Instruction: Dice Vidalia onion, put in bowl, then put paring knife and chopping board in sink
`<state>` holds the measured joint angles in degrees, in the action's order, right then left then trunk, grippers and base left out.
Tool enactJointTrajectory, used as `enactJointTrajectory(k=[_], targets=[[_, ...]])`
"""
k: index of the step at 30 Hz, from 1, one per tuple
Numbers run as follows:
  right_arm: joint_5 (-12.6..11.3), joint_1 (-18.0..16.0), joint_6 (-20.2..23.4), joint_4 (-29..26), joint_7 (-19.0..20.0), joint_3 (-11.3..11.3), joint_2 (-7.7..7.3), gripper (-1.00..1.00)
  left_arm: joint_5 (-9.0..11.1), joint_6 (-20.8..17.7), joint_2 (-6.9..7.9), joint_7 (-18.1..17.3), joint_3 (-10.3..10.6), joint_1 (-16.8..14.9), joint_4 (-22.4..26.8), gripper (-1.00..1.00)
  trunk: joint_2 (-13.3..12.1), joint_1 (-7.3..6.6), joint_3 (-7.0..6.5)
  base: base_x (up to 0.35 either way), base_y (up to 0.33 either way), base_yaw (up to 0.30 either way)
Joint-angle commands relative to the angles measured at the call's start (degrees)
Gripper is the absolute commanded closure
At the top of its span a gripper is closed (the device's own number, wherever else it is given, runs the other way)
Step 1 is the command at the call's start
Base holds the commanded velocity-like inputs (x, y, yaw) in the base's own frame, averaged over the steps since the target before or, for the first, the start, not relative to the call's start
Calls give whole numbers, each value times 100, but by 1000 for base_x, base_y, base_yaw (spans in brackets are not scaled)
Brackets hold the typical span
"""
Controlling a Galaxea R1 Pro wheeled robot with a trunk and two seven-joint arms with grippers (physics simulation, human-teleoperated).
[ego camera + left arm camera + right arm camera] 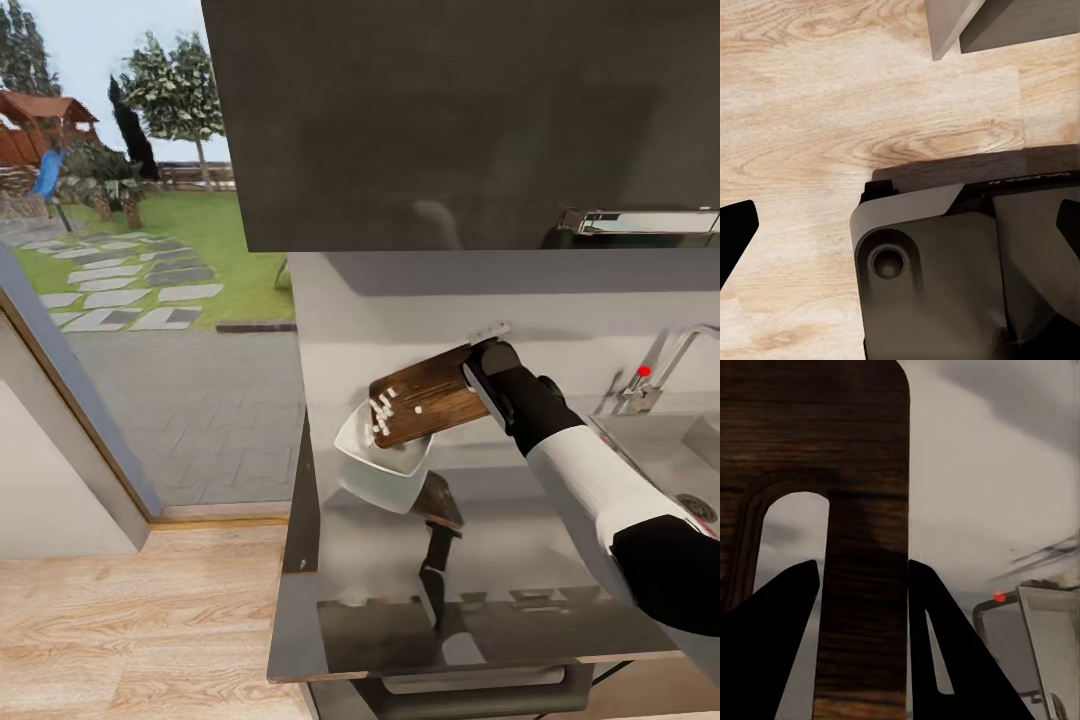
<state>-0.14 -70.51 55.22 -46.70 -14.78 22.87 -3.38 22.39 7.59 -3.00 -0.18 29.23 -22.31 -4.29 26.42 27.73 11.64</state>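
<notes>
Head view: right tool (478, 366) grips chopping board (428, 396) (tilted over bowl (385, 462)).

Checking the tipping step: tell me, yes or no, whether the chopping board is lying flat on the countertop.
No: the right gripper holds the chopping board tilted over the bowl, above the countertop.

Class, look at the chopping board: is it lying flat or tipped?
Tipped. The right pincer holds the chopping board by its slot end, its far end lowered over the bowl, with white onion pieces near that end.
</notes>
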Motion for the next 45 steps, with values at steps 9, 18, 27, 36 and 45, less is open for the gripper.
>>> enactJointTrajectory(k=[9, 18, 27, 36, 45], targets=[[22, -15, 32, -5, -16, 26, 8, 100, 40, 41, -7, -5, 48, -10, -28, -100, 11, 3, 11, 0, 0, 0], [27, -23, 32, -9, -18, 28, 8, 100, 43, 41, -13, -5, 48, -10, -28, -100, 11, 3, 11, 0, 0, 0], [31, -25, 32, -112, -274, 31, 10, 100, 41, 41, -10, -7, 48, -10, -28, -100, 11, 3, 11, 0, 0, 0], [31, -25, 32, -128, -357, 33, 6, 100, 41, 44, -12, -7, 48, -10, -28, -100, 11, 3, 11, 0, 0, 0], [31, -25, 32, -128, -550, 31, 9, 100, 41, 43, -15, -8, 48, -10, -28, -100, 11, 3, 11, 0, 0, 0]])
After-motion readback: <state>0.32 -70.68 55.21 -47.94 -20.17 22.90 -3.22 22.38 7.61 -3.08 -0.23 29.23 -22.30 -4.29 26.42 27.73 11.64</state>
